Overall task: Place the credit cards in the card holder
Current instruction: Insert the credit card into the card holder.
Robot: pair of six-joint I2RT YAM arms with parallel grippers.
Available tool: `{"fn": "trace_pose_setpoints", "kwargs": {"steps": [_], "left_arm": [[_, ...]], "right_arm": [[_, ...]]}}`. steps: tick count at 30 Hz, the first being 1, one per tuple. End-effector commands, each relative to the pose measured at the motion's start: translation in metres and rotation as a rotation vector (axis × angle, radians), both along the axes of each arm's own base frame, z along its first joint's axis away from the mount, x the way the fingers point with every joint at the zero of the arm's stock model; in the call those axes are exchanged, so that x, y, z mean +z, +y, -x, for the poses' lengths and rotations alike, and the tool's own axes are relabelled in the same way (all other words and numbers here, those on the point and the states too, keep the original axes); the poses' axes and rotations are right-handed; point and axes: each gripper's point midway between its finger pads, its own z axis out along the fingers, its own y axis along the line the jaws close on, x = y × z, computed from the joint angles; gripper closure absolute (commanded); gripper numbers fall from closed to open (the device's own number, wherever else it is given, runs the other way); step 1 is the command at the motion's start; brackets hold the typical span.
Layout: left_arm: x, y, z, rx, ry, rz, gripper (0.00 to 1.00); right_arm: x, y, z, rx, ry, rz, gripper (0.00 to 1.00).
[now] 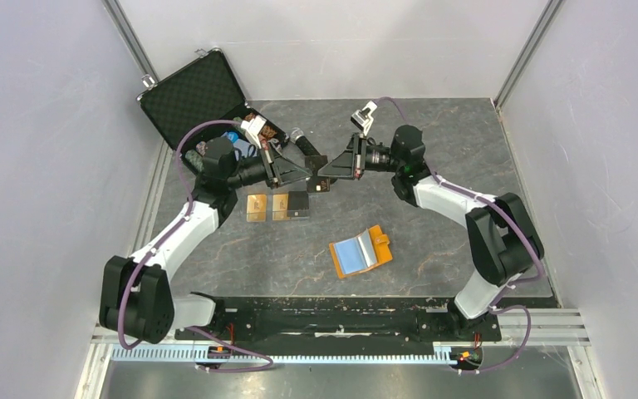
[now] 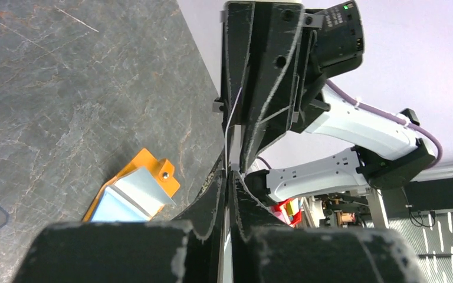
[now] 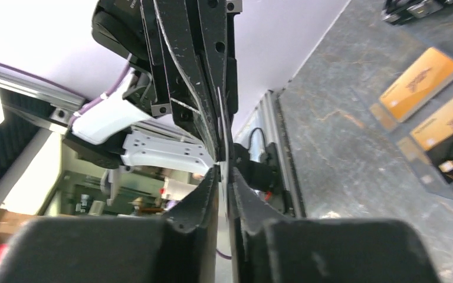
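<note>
A dark credit card (image 1: 320, 184) hangs edge-on in mid-air between both arms. My left gripper (image 1: 310, 176) is shut on it; in the left wrist view its thin pale edge (image 2: 231, 127) runs up from my left gripper (image 2: 229, 177). My right gripper (image 1: 329, 174) faces it from the other side. In the right wrist view the card's edge (image 3: 223, 127) sits inside my right gripper (image 3: 224, 174), whose jaws are narrow with a slim gap left beside the card. Two gold-tan cards (image 1: 257, 207) (image 1: 280, 205) and a black one (image 1: 298, 204) lie on the table. The orange card holder (image 1: 360, 251) lies open, blue lining up.
A black foam-lined case (image 1: 202, 93) stands open at the back left with small items inside it. Grey walls close in the table on the left and right. The arm bases and a black rail (image 1: 324, 320) run along the near edge.
</note>
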Motion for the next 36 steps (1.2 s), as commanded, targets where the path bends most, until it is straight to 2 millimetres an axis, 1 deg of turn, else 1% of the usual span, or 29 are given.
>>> {"fn": "trace_pose_setpoints", "kwargs": {"steps": [1,2,4,6,7,8,9,10,12,15,17,19,21,24,26,29,32,36], "left_arm": [[0.011,-0.001,0.009,-0.02,-0.012,0.038,0.89],[0.011,-0.001,0.009,-0.017,-0.011,0.038,0.81],[0.008,0.0,0.009,-0.006,-0.001,0.029,0.68],[0.001,0.002,0.008,0.013,0.011,0.004,0.6],[-0.003,0.004,0.008,0.028,0.025,-0.012,0.57],[-0.01,0.006,0.008,0.042,0.037,-0.033,0.55],[-0.019,0.008,0.008,0.06,0.061,-0.062,0.55],[-0.028,0.01,0.009,0.073,0.082,-0.09,0.55],[-0.05,0.015,0.011,0.105,0.142,-0.165,0.55],[-0.085,0.018,0.022,0.13,0.236,-0.295,0.55],[-0.101,0.014,0.029,0.125,0.274,-0.363,0.57],[-0.115,0.005,0.038,0.095,0.298,-0.429,0.59],[-0.128,-0.01,0.049,0.039,0.31,-0.496,0.61],[-0.143,-0.031,0.062,-0.042,0.32,-0.571,0.64],[-0.155,-0.041,0.069,-0.082,0.336,-0.621,0.67],[-0.17,-0.05,0.076,-0.123,0.348,-0.685,0.69],[-0.182,-0.055,0.081,-0.165,0.359,-0.739,0.71],[-0.199,-0.058,0.087,-0.214,0.374,-0.826,0.75]], "right_arm": [[0.02,0.01,0.022,0.092,-0.018,-0.104,0.98],[0.02,0.01,0.024,0.094,-0.014,-0.11,1.0],[0.014,0.008,0.026,0.089,-0.003,-0.1,1.0],[0.003,0.007,0.026,0.075,0.011,-0.061,1.0],[-0.008,0.007,0.025,0.061,0.013,-0.018,1.0],[-0.021,0.006,0.023,0.045,0.001,0.035,1.0],[-0.039,0.003,0.022,0.024,0.031,0.117,1.0],[-0.054,0.0,0.018,0.004,-0.006,0.194,1.0],[-0.091,-0.014,0.017,-0.025,0.022,0.394,1.0],[-0.134,-0.038,0.025,-0.027,0.051,0.595,1.0],[-0.157,-0.053,0.034,-0.019,0.076,0.706,1.0],[-0.174,-0.067,0.041,-0.012,0.086,0.795,1.0],[-0.183,-0.079,0.045,-0.01,0.093,0.852,1.0],[-0.188,-0.093,0.052,-0.012,0.142,0.844,1.0],[-0.189,-0.103,0.052,-0.027,0.168,0.833,1.0],[-0.189,-0.115,0.052,-0.039,0.187,0.829,1.0],[-0.194,-0.119,0.059,-0.022,0.198,0.835,1.0],[-0.201,-0.124,0.068,-0.005,0.221,0.85,1.0]]}}
